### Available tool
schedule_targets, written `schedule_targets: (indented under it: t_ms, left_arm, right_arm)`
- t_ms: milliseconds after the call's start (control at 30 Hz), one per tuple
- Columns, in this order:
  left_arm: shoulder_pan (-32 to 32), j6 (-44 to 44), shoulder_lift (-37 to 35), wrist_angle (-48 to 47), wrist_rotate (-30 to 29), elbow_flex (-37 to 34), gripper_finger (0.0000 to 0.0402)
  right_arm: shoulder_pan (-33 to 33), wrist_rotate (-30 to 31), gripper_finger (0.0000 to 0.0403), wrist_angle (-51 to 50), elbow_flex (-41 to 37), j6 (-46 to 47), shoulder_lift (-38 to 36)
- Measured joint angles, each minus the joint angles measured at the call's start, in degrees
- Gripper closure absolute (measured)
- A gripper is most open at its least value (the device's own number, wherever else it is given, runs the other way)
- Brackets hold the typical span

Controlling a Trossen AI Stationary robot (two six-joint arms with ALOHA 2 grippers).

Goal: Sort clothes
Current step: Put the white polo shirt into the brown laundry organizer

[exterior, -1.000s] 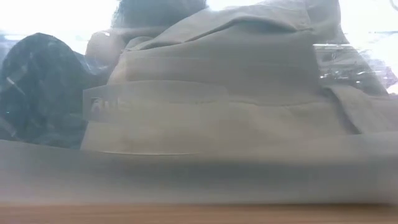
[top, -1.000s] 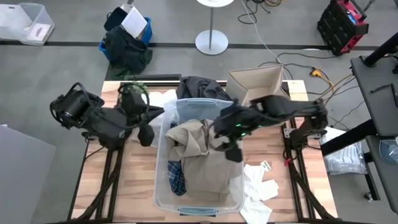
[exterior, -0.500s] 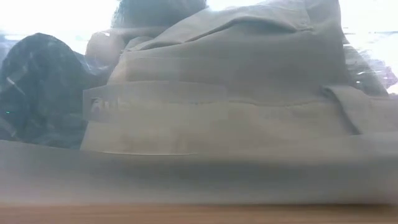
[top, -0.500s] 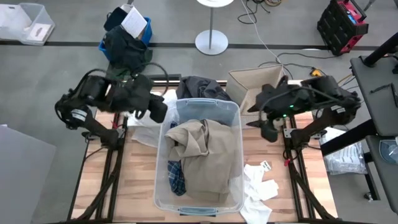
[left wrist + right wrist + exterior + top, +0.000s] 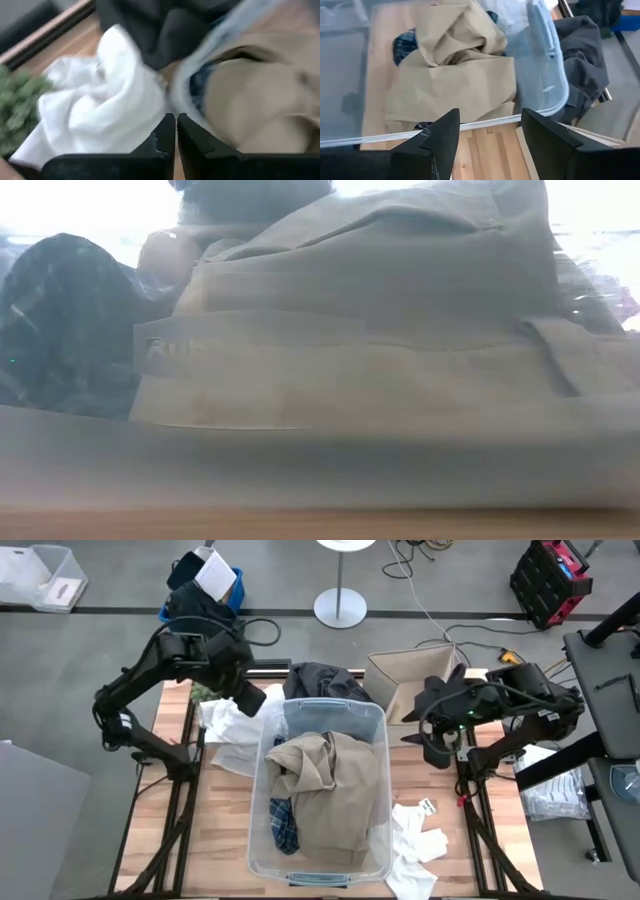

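Note:
A clear plastic bin [image 5: 378, 740] stands mid-table. In it lie a tan khaki piece [image 5: 330, 790] and a blue-and-white plaid shirt [image 5: 283, 825]; both also show in the right wrist view, the khaki [image 5: 455, 75] over the plaid shirt [image 5: 402, 45]. A dark grey piece [image 5: 325, 680] lies behind the bin's far end. White pieces lie left of the bin [image 5: 230, 730] and at the near right [image 5: 415, 840]. My left gripper [image 5: 250, 698] is shut and empty above the bin's far left corner [image 5: 176, 131]. My right gripper [image 5: 435, 750] is open and empty right of the bin [image 5: 490, 135].
An open cardboard box [image 5: 415, 675] stands at the far right of the table. A small green plant [image 5: 205, 690] sits at the far left. The bin's near wall fills the low view, with the khaki [image 5: 350, 330] behind it.
My right gripper has drawn back from over the khaki in the bin toward the table's right edge. My left gripper has gone down and toward the far edge, from beside the bin's left wall to its far left corner. The clothes in the bin have stayed put.

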Motion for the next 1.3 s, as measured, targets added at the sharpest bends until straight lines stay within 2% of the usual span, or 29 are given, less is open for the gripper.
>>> schedule_targets:
  t_ms: [167, 267, 400, 500, 667, 867, 1000, 1100, 1200, 1300]
  left_arm:
    - [5.15, 8.23, -6.44, 0.04, 4.5, -11.36, 0.0393]
    - [6.35, 13.77, -9.86, 0.41, 3.38, -18.07, 0.0369]
    - [7.68, 16.18, -13.05, 3.84, 3.78, -26.3, 0.0319]
    - [8.2, 19.43, -13.8, 7.54, 2.63, -31.99, 0.0275]
    - [8.53, 26.38, -13.38, 16.65, 0.09, -39.72, 0.0205]
    - [11.11, 34.64, -11.9, 23.93, -1.22, -47.48, 0.0164]
    - [13.9, 39.14, -11.24, 28.77, -0.91, -52.14, 0.0172]
    - [15.87, 42.23, -10.81, 31.22, -0.85, -54.5, 0.0206]
    - [17.31, 44.51, -10.45, 33.83, -0.79, -56.04, 0.027]
    - [17.76, 46.36, -10.37, 33.79, -0.56, -56.1, 0.0362]
  right_arm:
    - [-3.1, 0.42, 0.02, 0.11, -1.22, 0.08, 0.46]
    - [-6.91, 1.31, 0.0199, 2.21, -1.75, -0.09, 0.85]
    - [-12.84, 1.18, 0.0202, 8.17, -2.63, -0.22, 1.28]
    - [-16.12, 0.84, 0.0201, 10.91, -2.83, -0.11, 1.98]
    - [-20.31, -3.4, 0.02, 12.78, -2.9, -0.13, 3.78]
    - [-21.27, -3.78, 0.02, 12.82, -2.92, 0.15, 6.32]
    - [-21.23, -3.78, 0.0201, 13.02, -2.92, 0.15, 8.06]
    - [-21.23, -3.78, 0.0202, 13.33, -2.92, 0.13, 9.3]
    - [-21.23, -3.76, 0.0202, 13.43, -2.92, 0.15, 10.25]
    - [-21.23, -3.76, 0.0204, 13.87, -2.92, 0.15, 10.95]
